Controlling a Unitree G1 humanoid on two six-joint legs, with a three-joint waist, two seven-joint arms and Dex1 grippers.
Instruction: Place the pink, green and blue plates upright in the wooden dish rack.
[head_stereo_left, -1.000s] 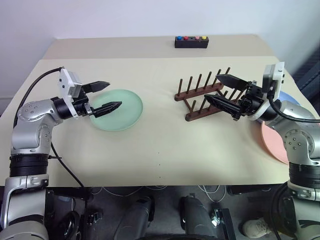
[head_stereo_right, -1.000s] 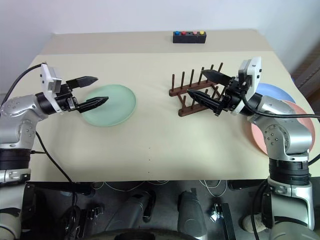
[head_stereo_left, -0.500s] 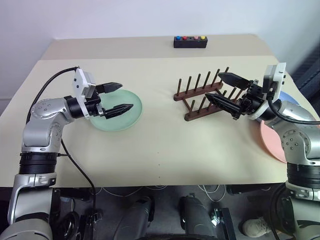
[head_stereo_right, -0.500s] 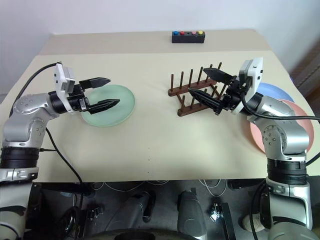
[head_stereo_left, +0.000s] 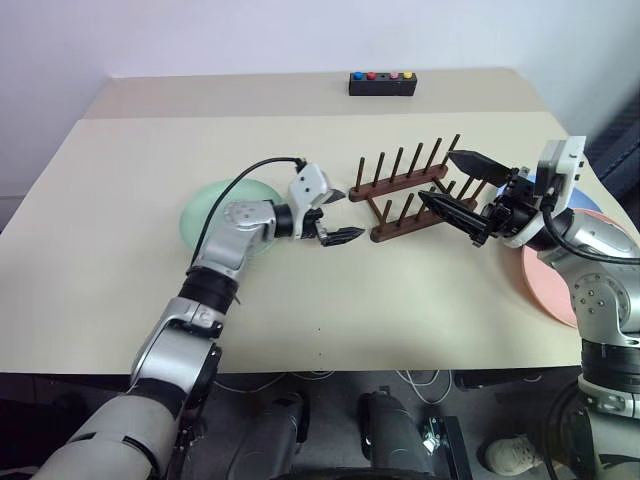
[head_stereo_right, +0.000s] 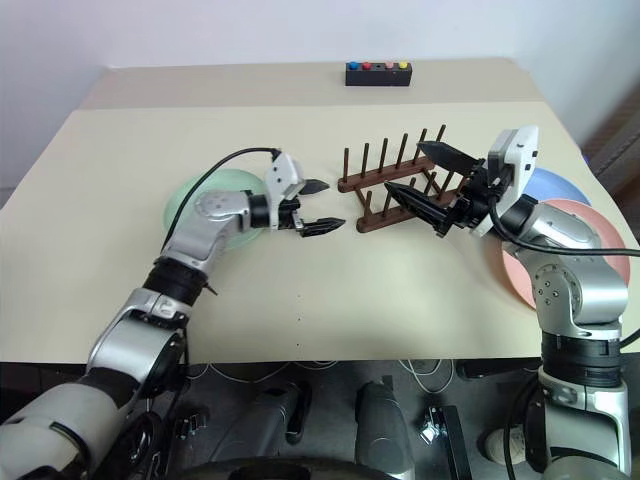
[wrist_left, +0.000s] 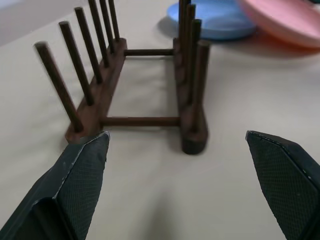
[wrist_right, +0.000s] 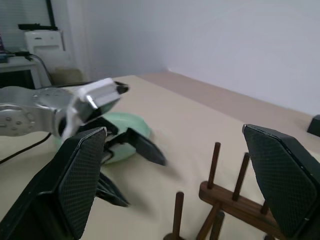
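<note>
Left gripper: my left gripper (head_stereo_left: 340, 213) has its two black, pointed fingers spread wide with nothing between them; it hangs over bare table just beside the near-left end of the rack. In the left wrist view the finger pads (wrist_left: 82, 172) show a fine cross-hatched grip texture.
Right gripper: my right gripper (head_stereo_left: 458, 186) is also spread wide and empty, its tapered black fingers at the right end of the rack, one above the pegs and one by the near rail.
Wooden dish rack: the wooden dish rack (head_stereo_left: 405, 190) is dark brown, two base rails joined by thin crossbars, each rail carrying a row of slim round upright pegs; no plate stands in it.
Green plate: the green plate (head_stereo_right: 195, 196) is round, shallow and matte mint, lying flat on the table behind my left forearm, well apart from the rack.
Blue plate: the blue plate (wrist_left: 215, 20) is light blue, flat, on the table to the right of the rack.
Pink plate: the pink plate (head_stereo_right: 520, 268) is salmon, matte, lying flat beside the blue one, nearer my right arm.
Table: the table (head_stereo_left: 300, 290) has a smooth, plain beige top.
Button box: a black box (head_stereo_left: 382, 84) at the far edge carries red, blue, yellow and pink buttons.
Writing: no lettering I can read.
</note>
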